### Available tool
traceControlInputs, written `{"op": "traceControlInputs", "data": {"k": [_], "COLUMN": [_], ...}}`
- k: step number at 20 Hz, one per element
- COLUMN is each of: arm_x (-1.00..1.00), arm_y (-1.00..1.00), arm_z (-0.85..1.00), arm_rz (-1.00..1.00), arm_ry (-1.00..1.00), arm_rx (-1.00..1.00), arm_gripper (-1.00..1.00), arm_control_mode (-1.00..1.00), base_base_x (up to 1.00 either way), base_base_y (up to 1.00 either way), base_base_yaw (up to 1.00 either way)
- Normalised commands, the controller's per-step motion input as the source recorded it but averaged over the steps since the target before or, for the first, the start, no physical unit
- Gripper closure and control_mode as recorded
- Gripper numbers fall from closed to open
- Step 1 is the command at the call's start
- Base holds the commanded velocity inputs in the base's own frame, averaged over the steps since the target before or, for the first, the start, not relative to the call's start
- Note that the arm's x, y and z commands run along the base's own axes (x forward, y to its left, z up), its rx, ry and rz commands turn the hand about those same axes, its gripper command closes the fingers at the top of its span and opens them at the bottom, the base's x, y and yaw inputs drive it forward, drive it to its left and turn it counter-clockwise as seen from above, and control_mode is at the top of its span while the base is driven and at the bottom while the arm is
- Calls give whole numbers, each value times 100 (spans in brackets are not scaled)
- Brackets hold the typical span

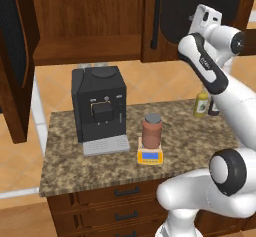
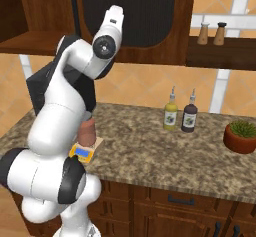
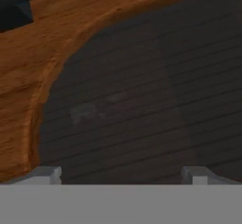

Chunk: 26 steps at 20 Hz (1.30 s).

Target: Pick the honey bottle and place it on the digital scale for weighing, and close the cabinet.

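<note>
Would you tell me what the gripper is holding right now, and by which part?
Nothing: the gripper is open facing the cabinet door; the honey bottle stands on the digital scale.

- We are seeing a reddish-brown honey bottle [image 1: 152,131] with a grey lid.
- We are seeing a yellow digital scale [image 1: 150,155], blue display.
- We are seeing a dark-brown cabinet [image 1: 90,26], dark ribbed panels.

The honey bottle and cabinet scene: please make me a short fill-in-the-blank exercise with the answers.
1. The honey bottle stands on the digital ____.
2. The left door of the cabinet is ____.
3. The coffee machine is coloured ____.
4. The hand faces a ribbed door ____.

Answers: scale; open; black; panel
</note>
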Motion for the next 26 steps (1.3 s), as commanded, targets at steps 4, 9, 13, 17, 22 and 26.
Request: {"op": "traceControlInputs", "data": {"k": [4, 9, 13, 17, 22, 26], "arm_x": [90, 83, -82, -100, -100, -100], "arm_y": [21, 17, -6, -30, -18, -8], "arm_z": [-41, -37, 8, 74, 38, -1], "arm_rz": [-3, -1, 0, 1, 3, 1], "arm_ry": [4, 6, -20, -4, 0, -18], "arm_rx": [-6, -4, 1, 2, 0, 0], "arm_gripper": [-100, -100, -100, -100, -100, -100], "arm_control_mode": [-100, -100, -100, -100, -100, -100], "base_base_x": [0, 0, 0, 0, 0, 0], "base_base_y": [0, 0, 0, 0, 0, 0], "base_base_yaw": [0, 0, 0, 0, 0, 0]}}
